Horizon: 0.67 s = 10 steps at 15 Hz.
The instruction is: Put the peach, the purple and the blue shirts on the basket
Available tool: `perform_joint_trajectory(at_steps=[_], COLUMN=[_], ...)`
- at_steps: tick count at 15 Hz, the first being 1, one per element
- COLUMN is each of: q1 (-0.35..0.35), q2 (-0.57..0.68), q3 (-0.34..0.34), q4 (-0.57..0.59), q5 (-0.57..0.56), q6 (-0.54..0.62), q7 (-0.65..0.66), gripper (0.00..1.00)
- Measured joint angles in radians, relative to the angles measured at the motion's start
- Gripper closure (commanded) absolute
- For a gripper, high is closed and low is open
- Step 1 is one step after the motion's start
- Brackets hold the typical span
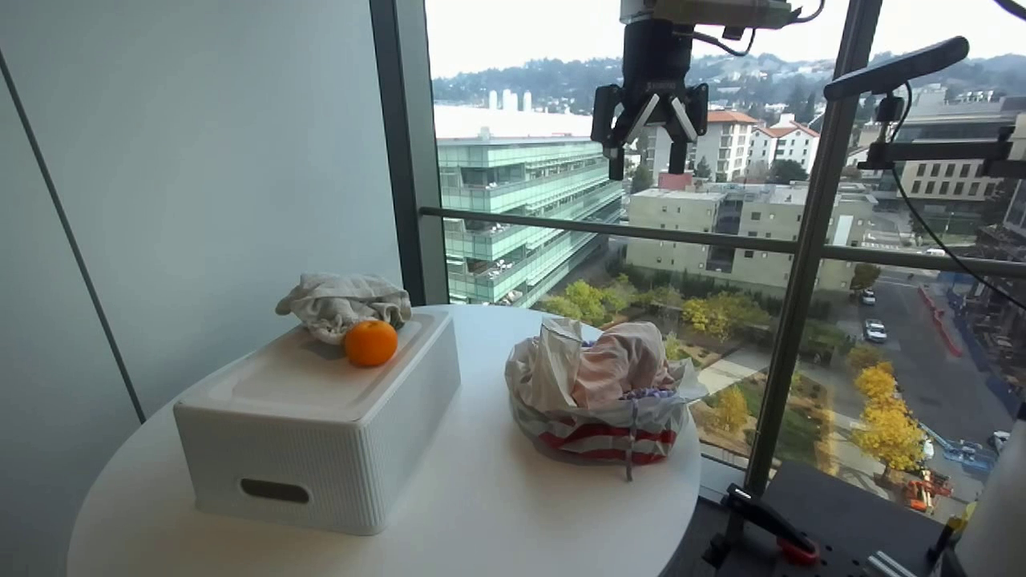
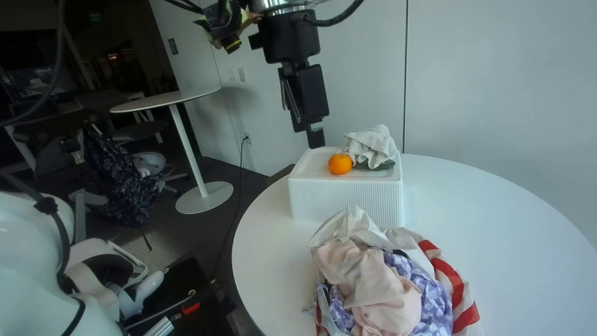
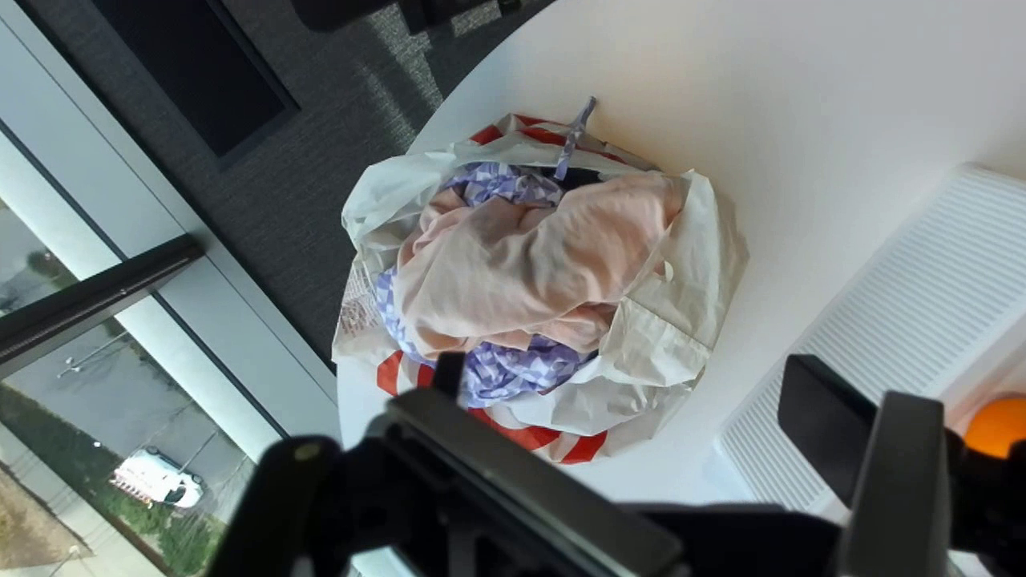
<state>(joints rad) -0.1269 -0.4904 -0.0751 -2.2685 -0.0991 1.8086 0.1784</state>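
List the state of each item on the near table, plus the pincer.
Pincer: open, nothing between its fingers.
Striped bag: open at the top, crumpled.
Peach shirt: crumpled, on top in the bag.
Purple shirt: bunched in the bag, partly covered by the peach shirt.
White box: closed on top.
Orange: looks whole, resting on the box.
Pale cloth: crumpled, on the box.

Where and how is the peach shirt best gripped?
Probably by a raised fold near the middle of the peach shirt, with the open tool coming straight down from above: it bulges up, bare on top, over the purple cloth, while the bag surrounds its sides.
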Motion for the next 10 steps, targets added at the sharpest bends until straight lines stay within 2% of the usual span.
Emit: perform_joint_trajectory(at_steps=[3, 6, 10], q1=[-0.004, -0.004, -0.004], q2=[0.171, 0.322, 0.425], q3=[-0.048, -0.058, -0.057], q4=[0.047, 0.082, 0.075], q5=[0.020, 0.068, 0.125], q6=[0.083, 0.121, 0.121], q7=[-0.026, -0.052, -0.054], gripper=[0.00, 0.00, 0.00])
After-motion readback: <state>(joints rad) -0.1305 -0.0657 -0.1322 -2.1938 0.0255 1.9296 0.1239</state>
